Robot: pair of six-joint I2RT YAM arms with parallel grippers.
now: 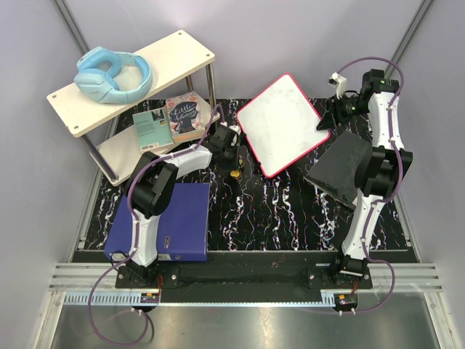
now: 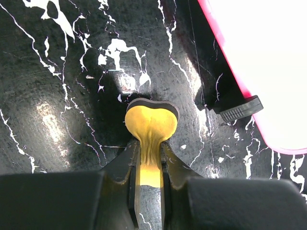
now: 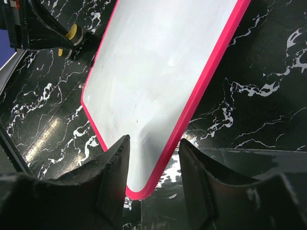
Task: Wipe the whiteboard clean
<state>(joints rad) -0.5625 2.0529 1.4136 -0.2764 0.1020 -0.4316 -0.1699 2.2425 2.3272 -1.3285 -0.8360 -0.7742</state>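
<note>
- While both arms are reaching out over it, the marble table (image 1: 290, 211) is carrying everything, and the whiteboard is the centre of the action.
- One two-tier shelf (image 1: 182, 51) is standing far left of the whiteboard, keeping clutter off the work surface.
- One whiteboard (image 1: 280, 123) is leaning against the back wall, turned diamond-wise, on the far right part of the table. Its face is showing only faint smudges, so I'm judging the erasing close to done.
- One blue binder (image 1: 182, 218) is lying flat, near and left of the whiteboard, out of the way beside the left arm.
- One dark grey binder (image 1: 340, 163) is lying just off the whiteboard's near-right edge, under the right arm.
- One pair of blue headphones (image 1: 112, 76) is resting on the shelf's top tier, with a teal book (image 1: 150, 129) and a floral book (image 1: 185, 116) below: two books, all left of the whiteboard.
- Two grippers are working. The right gripper (image 3: 154, 143) is straddling the whiteboard's right corner, jaws standing apart around the pink frame and pinching nothing.
- The left gripper (image 2: 151, 143) is hovering just left of the whiteboard, jaws clamped on the stem of the one yellow eraser (image 2: 151, 122), pad facing the table and ready for wiping.
</note>
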